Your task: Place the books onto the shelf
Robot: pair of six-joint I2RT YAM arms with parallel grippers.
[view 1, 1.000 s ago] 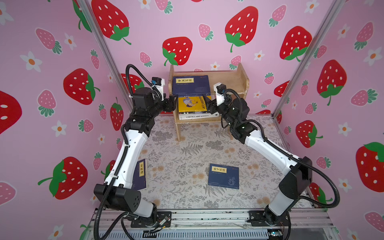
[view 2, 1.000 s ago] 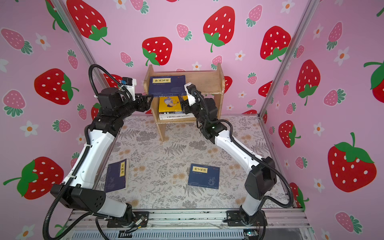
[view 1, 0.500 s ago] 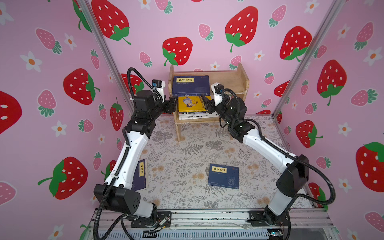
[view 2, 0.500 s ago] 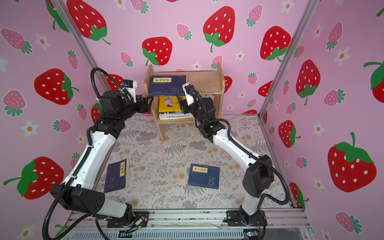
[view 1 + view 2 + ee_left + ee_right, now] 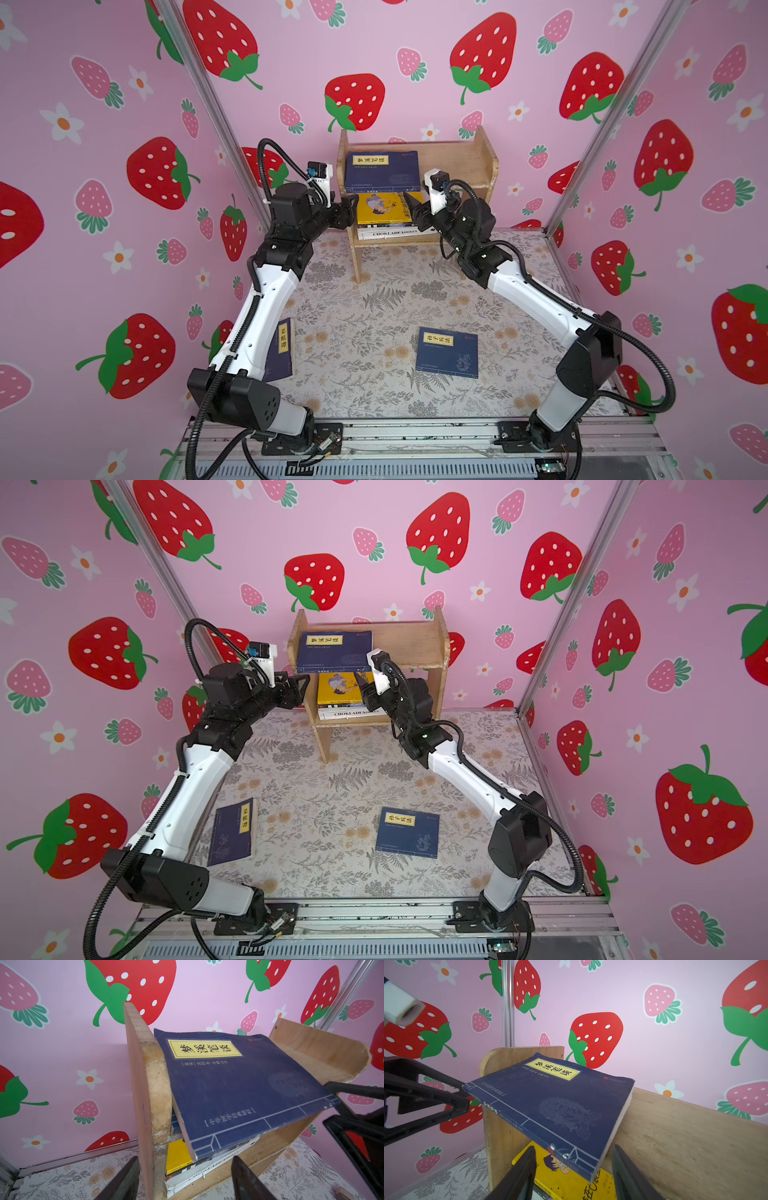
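Observation:
The wooden shelf stands at the back. A navy book lies on its top tier and sticks out over the front edge. Below lie a yellow cartoon book and the white Chokladfabriken. My left gripper is open at the shelf's left panel. My right gripper is open just below the navy book's overhanging right corner. Neither holds anything.
Two more navy books lie flat on the floral table: one at front centre, one at front left, partly behind my left arm in a top view. Pink strawberry walls close in the back and both sides.
My left gripper has stayed at the shelf's left panel. My right gripper has stayed under the navy book's corner, its jaws narrowing a little.

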